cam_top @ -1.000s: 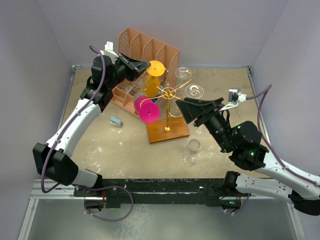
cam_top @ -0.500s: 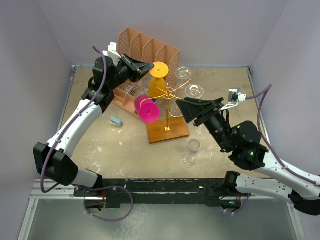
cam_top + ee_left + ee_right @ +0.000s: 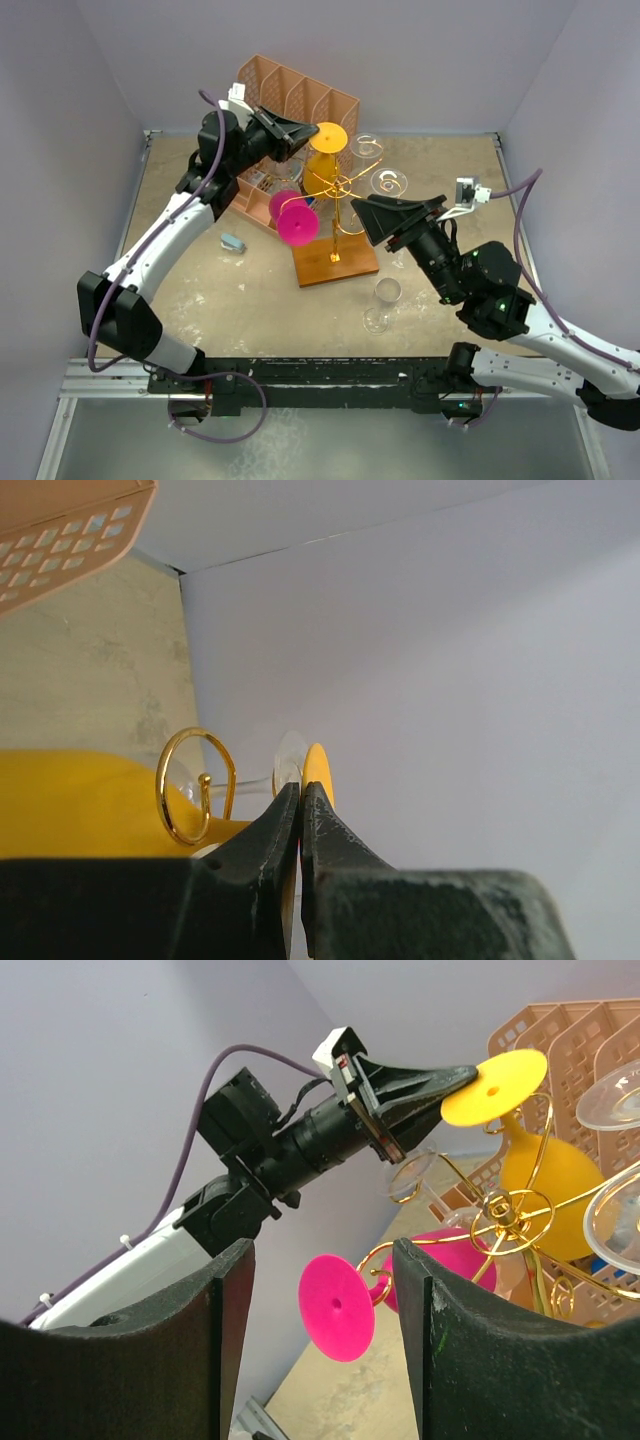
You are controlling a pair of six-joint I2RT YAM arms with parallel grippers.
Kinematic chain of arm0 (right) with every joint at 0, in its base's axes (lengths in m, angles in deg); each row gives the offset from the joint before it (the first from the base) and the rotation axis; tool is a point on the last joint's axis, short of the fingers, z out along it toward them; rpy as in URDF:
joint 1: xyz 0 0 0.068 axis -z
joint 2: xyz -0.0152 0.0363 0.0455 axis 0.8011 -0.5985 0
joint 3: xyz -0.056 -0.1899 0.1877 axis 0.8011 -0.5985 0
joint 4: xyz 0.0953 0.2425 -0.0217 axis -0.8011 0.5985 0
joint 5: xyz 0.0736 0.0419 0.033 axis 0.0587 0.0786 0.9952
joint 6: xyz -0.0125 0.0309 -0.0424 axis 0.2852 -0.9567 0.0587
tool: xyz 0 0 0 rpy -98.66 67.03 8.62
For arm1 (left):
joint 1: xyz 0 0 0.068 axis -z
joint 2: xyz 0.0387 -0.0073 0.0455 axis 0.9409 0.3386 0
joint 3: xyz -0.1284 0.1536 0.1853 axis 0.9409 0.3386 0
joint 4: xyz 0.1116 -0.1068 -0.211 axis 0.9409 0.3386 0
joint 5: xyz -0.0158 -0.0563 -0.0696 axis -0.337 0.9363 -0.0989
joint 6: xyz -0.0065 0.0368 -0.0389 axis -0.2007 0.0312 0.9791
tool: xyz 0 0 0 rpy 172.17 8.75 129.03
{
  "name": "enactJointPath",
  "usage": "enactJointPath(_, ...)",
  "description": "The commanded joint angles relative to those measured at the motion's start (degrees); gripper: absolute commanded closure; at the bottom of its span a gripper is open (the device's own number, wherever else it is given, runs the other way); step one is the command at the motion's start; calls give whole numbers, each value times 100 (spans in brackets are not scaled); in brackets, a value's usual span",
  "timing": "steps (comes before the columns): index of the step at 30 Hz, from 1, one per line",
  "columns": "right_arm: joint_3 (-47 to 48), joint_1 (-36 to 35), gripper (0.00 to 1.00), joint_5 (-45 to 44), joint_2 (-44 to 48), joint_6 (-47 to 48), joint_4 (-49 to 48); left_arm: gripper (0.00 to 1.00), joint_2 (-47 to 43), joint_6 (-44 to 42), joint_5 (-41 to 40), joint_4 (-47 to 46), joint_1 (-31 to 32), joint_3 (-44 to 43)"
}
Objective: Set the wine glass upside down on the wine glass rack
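While the table point(image 3: 200, 300) is taken in from above, the peach organizer point(image 3: 300, 90) is seen at the far side, and the wine glass rack point(image 3: 345, 262) is set just in front of it on its wooden base. The left gripper point(image 3: 303, 131) is reached out over the organizer, and its jaws are pinched down on the rim of the yellow foot point(image 3: 318, 770), with almost no gap left between them in the left wrist view. The right gripper point(image 3: 362, 220) is held beside the rack with its fingers spread wide and nothing is gripped in it. The yellow wine glass point(image 3: 322, 168) is carried inverted, foot up and bowl down, close against the gold curls at the far side of the rack. Whether its stem is seated in a curl cannot be told, since the wire is crossed by stem and bowl in every view. A pink glass point(image 3: 297, 224) and three clear glasses point(image 3: 388, 183) are noted as hung on other arms. One clear glass point(image 3: 382, 300) is stood upright on the table, well apart from the rack. The task is judged late but unfinished: inversion and approach are done, while seating the foot on a curl and letting go are left. A small grey object point(image 3: 233, 242) is lying left of the base.
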Motion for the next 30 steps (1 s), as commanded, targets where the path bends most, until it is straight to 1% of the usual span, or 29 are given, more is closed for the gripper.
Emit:
enactJointPath(1, 104, -21, 41, -188, -81, -56, -242, 100, 182, 35, -152, -321, 112, -642)
enactJointPath(6, 120, -20, 41, -224, -82, -64, -223, 100, 346, -209, -471, 79, 137, -1018)
enactJointPath(10, 105, -16, 41, -267, 3, -93, -197, 100, 417, -340, -736, 299, 123, -1154)
enactJointPath(18, 65, -20, 41, -312, 169, -96, -170, 100, 512, -376, -1047, 333, 107, -1198)
enactJointPath(26, 49, -17, 41, -330, 203, -83, -144, 100, 409, -665, -1517, 749, 89, -1176)
enactJointPath(30, 23, -21, 41, -330, 199, -99, -160, 97, 273, -796, -1686, 930, 84, -1113)
